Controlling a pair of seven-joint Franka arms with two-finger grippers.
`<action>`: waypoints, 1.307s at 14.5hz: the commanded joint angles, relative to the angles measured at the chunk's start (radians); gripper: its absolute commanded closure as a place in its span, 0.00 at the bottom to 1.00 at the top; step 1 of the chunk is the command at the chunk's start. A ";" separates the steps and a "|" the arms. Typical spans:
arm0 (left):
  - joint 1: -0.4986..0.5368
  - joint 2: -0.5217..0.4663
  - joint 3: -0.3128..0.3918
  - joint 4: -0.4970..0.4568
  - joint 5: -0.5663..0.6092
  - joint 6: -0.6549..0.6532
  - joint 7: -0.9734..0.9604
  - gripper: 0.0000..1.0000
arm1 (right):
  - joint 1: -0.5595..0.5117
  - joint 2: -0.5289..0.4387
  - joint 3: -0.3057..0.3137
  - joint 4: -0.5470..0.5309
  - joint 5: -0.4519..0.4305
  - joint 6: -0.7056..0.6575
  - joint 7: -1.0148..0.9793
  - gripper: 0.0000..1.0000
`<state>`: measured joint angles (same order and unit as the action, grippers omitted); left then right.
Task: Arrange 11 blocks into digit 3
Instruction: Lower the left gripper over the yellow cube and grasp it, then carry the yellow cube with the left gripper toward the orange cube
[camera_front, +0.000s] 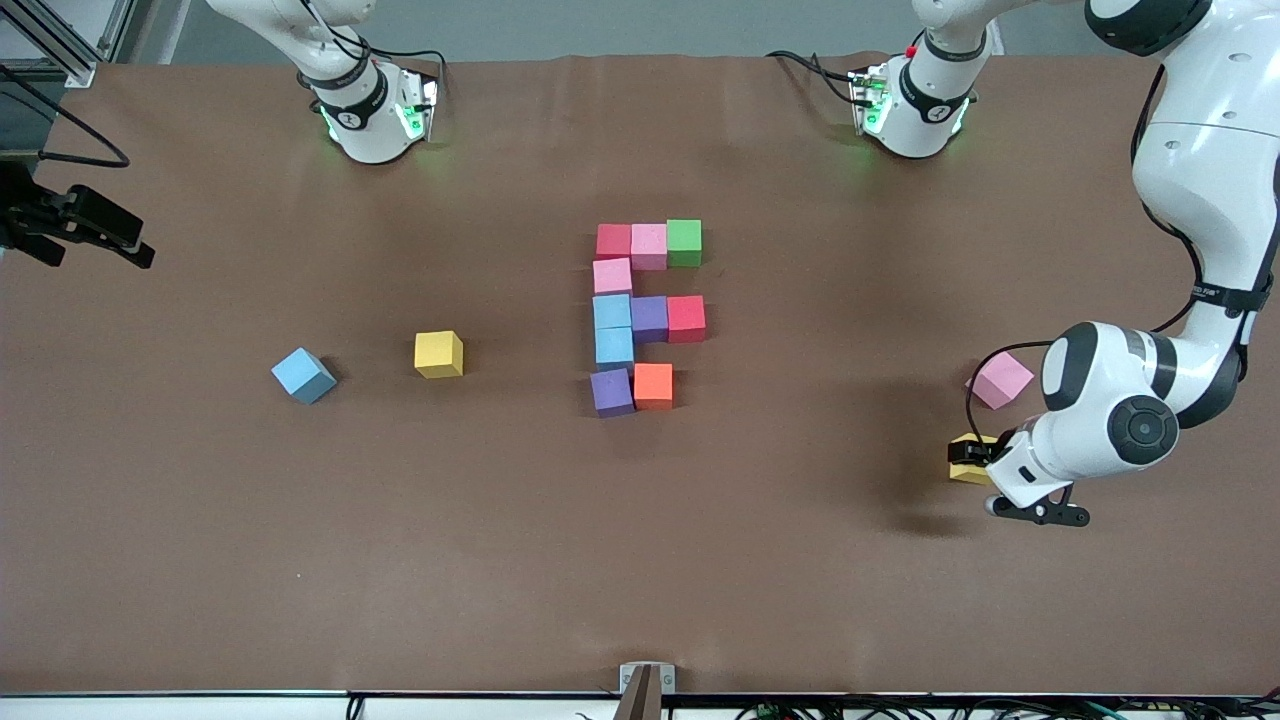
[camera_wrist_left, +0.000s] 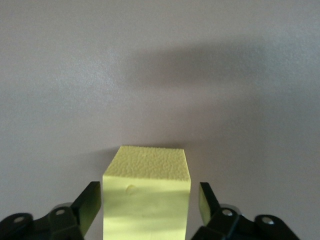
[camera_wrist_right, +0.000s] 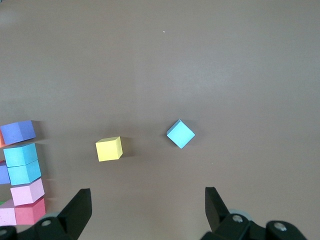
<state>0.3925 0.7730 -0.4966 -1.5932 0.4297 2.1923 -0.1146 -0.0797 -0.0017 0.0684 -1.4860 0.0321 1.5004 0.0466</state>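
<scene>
Front view: ten blocks (camera_front: 640, 318) are seen grouped mid-surface (camera_front: 640, 560) as an unfinished digit 3. A loose yellow block (camera_front: 439, 354) and a light blue block (camera_front: 303, 375) lie toward the right arm's end. The left tool (camera_front: 972, 455) is set around another yellow block (camera_front: 966, 464) at the left arm's end, beside a pink block (camera_front: 1000, 379). The right tool (camera_front: 95, 232) waits at the frame's edge.

Left wrist view: the fingers (camera_wrist_left: 90, 202) are seen flanking the yellow block, narrow gaps remaining.

Right wrist view: the right tool's fingers (camera_wrist_right: 80, 210) are held wide apart above the surface.
</scene>
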 joint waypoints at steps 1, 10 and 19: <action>0.013 0.020 -0.005 -0.011 0.011 0.050 0.015 0.23 | 0.000 -0.024 0.002 -0.025 -0.001 0.009 -0.004 0.00; -0.027 0.006 -0.085 -0.011 -0.042 0.035 -0.380 0.81 | 0.001 -0.023 0.002 -0.025 -0.001 0.009 -0.004 0.00; -0.265 -0.009 -0.085 -0.004 -0.032 -0.008 -1.072 0.85 | 0.001 -0.023 0.002 -0.025 -0.001 0.009 -0.004 0.00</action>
<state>0.1687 0.7866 -0.5893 -1.5973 0.4020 2.2074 -1.0548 -0.0791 -0.0017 0.0690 -1.4861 0.0321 1.5004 0.0466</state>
